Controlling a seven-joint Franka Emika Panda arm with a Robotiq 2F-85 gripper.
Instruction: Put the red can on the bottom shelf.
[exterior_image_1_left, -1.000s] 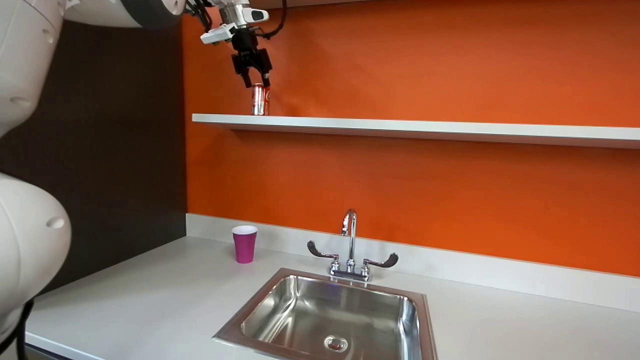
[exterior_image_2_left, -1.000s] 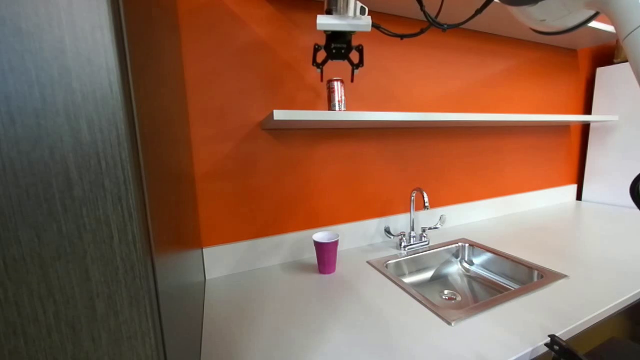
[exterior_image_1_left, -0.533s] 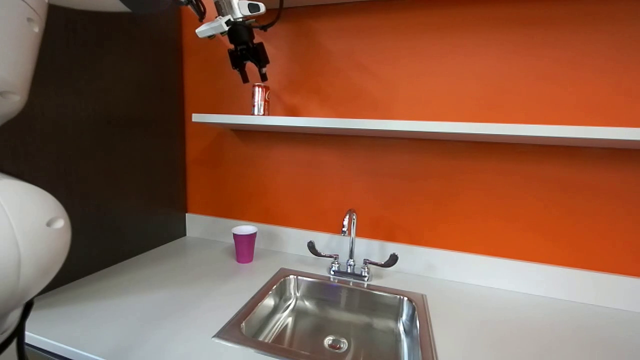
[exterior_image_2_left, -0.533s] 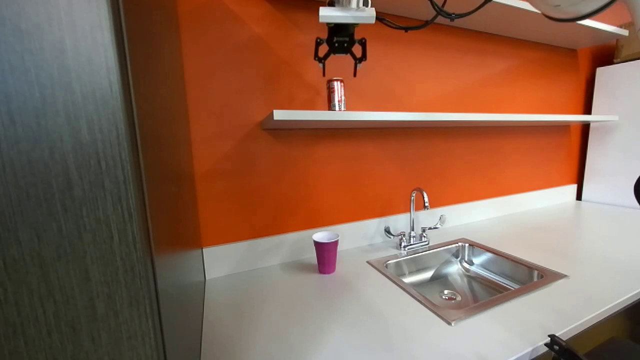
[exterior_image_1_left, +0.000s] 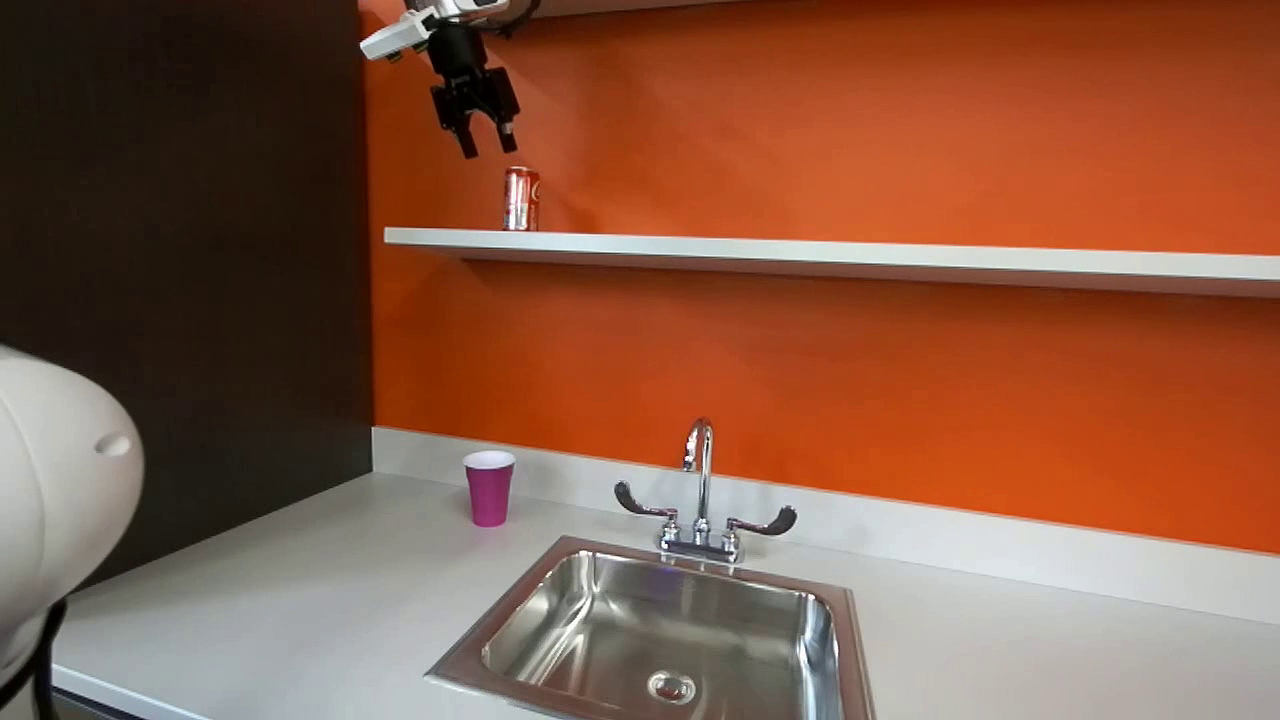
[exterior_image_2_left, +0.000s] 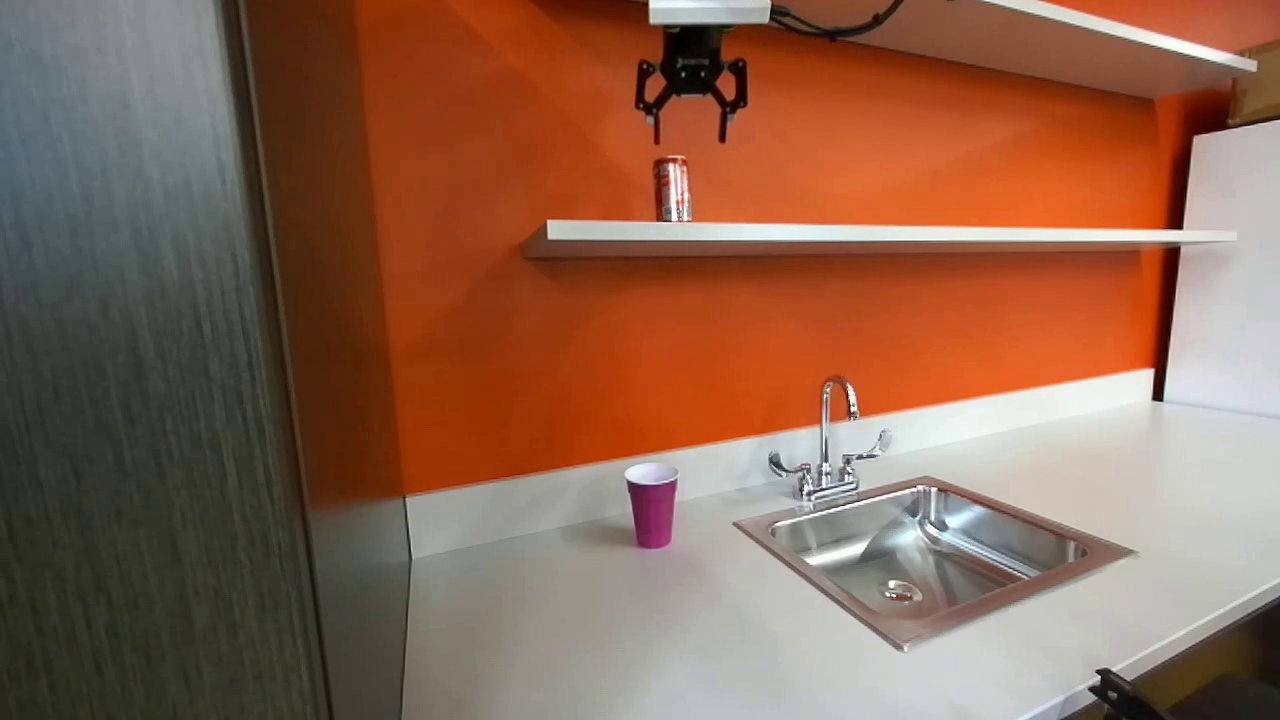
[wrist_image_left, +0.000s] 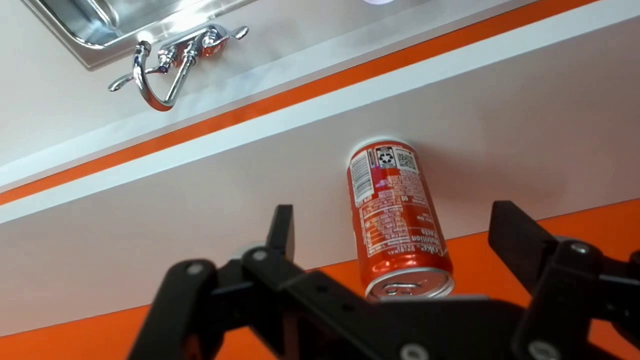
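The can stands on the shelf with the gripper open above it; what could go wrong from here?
A dip or sideways swing of the open gripper might clip the upright red can and tip it. A tipped can could roll off the bottom shelf, perhaps landing near the purple cup on the counter below.

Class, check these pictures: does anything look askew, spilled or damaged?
Nothing stands out. The red Coke can stands upright on the lower white shelf, the magenta cup upright on the counter; no dent or spill is visible.
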